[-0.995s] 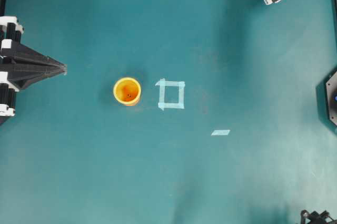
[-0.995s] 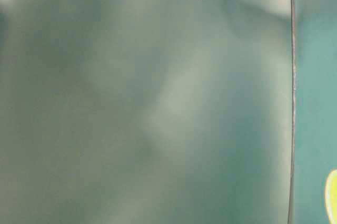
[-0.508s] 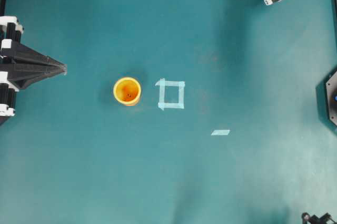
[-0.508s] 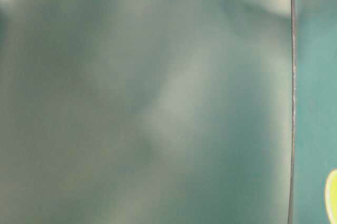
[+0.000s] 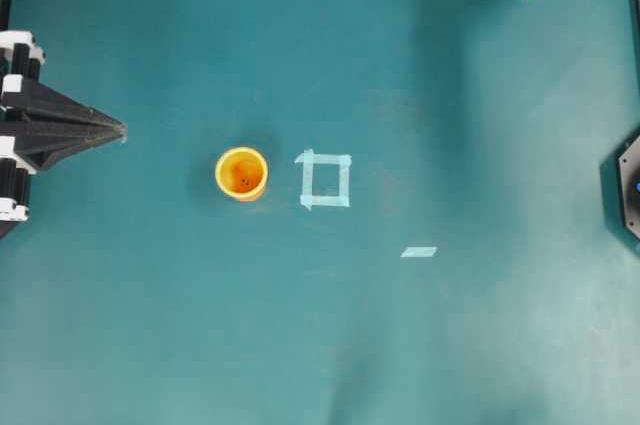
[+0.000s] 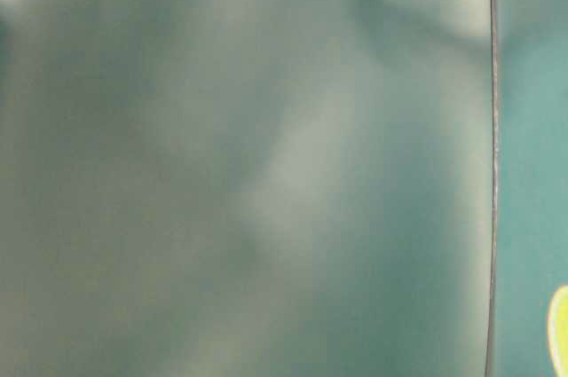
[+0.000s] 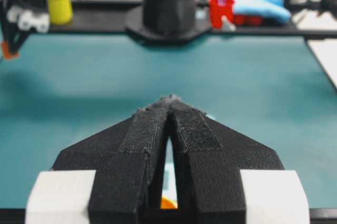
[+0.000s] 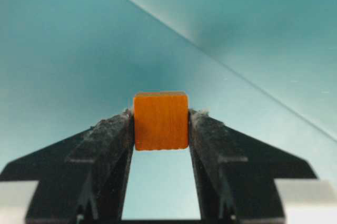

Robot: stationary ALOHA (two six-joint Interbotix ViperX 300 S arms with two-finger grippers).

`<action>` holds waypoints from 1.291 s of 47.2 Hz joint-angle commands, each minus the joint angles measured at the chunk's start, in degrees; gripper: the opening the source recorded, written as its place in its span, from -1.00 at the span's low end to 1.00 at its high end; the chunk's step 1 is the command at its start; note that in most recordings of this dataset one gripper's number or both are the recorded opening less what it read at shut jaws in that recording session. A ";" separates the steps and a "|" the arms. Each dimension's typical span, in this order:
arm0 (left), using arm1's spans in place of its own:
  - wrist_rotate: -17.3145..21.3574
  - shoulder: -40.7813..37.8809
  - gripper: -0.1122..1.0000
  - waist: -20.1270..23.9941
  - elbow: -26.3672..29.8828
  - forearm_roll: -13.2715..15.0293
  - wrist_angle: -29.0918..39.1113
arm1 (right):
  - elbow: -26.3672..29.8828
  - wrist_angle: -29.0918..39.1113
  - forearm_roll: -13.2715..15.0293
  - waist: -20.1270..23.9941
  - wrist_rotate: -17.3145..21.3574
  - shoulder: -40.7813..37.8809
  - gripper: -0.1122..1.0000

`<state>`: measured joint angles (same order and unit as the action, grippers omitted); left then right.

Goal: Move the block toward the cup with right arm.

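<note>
Between the fingertips of the right gripper, clamped from both sides, sits the block, raised over the mat's far right corner.

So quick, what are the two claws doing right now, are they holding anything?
Left gripper: closed, fingers pressed together, holding nothing.
Right gripper: closed on the small orange block, pinched between its two fingers.
</note>
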<state>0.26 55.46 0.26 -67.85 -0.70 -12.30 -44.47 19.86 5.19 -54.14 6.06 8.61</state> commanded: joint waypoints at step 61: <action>0.09 -0.62 -0.80 0.09 1.58 -0.18 -0.26 | 22.50 -2.02 -1.23 34.98 1.14 -6.77 -0.07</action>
<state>0.26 55.37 0.26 -67.85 -0.70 -12.30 -25.75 18.19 3.96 -20.92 7.47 2.11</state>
